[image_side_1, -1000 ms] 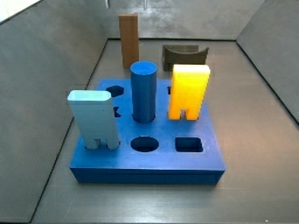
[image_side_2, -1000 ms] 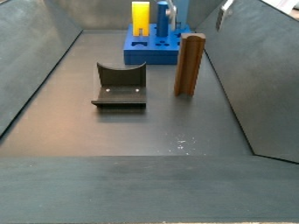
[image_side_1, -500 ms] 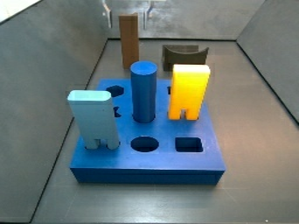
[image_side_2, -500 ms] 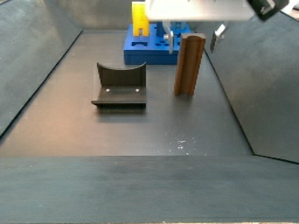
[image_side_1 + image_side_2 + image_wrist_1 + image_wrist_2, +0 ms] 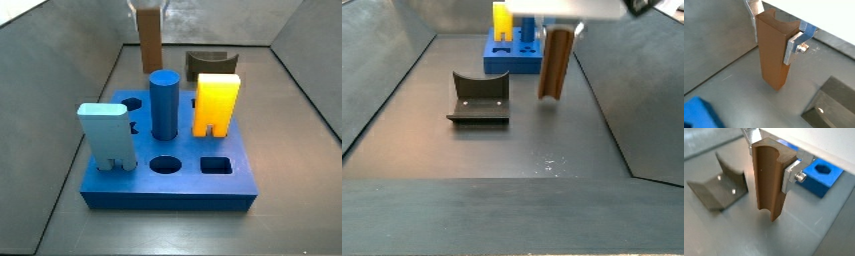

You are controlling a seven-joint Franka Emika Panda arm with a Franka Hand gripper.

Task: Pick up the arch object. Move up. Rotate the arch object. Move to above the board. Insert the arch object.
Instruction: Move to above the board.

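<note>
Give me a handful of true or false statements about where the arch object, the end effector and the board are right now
1. The end effector has its fingers on the arch object. True.
2. The arch object lies flat on the floor. False: it is upright and appears lifted in a side view.
3. The arch object is already seated in the board. False: it is behind the board.
4. A yellow block stands on the board. True.

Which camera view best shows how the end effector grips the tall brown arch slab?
A wrist view: the silver fingers clamp the tall brown arch slab near its top, its lower end off the floor. The end effector shows likewise in both wrist views. In side views it is mostly cropped; the slab hangs raised.
</note>
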